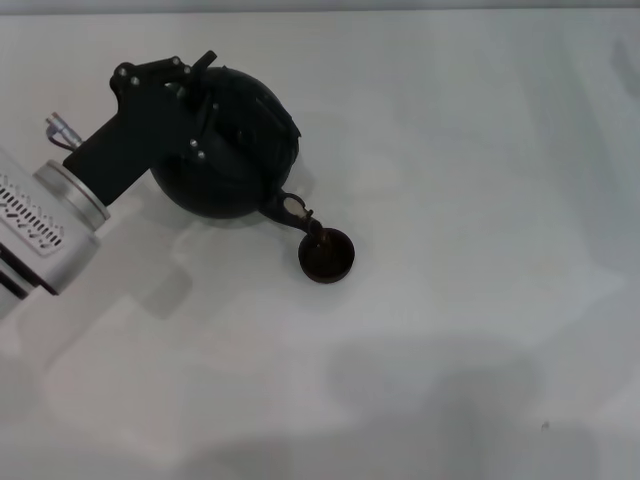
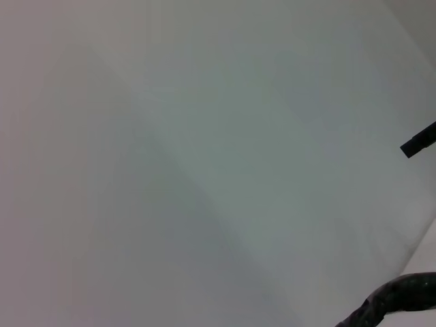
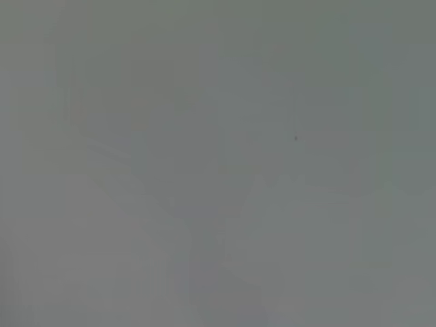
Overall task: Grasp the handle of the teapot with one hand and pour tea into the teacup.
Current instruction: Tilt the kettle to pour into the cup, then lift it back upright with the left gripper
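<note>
1. head view: left gripper (image 1: 200,115) comes in from 9 o'clock, sits over the top of the teapot (image 1: 235,170), at about 10 o'clock of frame centre
2. head view: the claw's black housing covers the pot's top, so the handle is hidden there and the fingers can't be made out; whether the claw is wide, narrow or clamped can't be told
3. head view: teapot is tilted, spout (image 1: 290,208) pointing toward 4 o'clock and down
4. head view: a thin dark stream (image 1: 312,230) runs from the spout tip into the teacup (image 1: 327,256)
5. head view: teacup stands upright on the white table (image 1: 480,200), just beside the pot at its 4 o'clock, dark liquid inside; cup and pot body look apart
6. left wrist view: mostly bare table; a curved, rough dark piece at the 5 o'clock corner, likely the handle (image 2: 392,300), and a short black bar (image 2: 419,140) at the 3 o'clock edge; which part the bar is can't be told
7. right wrist view: only a plain grey surface, no task item in it; right gripper appears in none of the views
</note>
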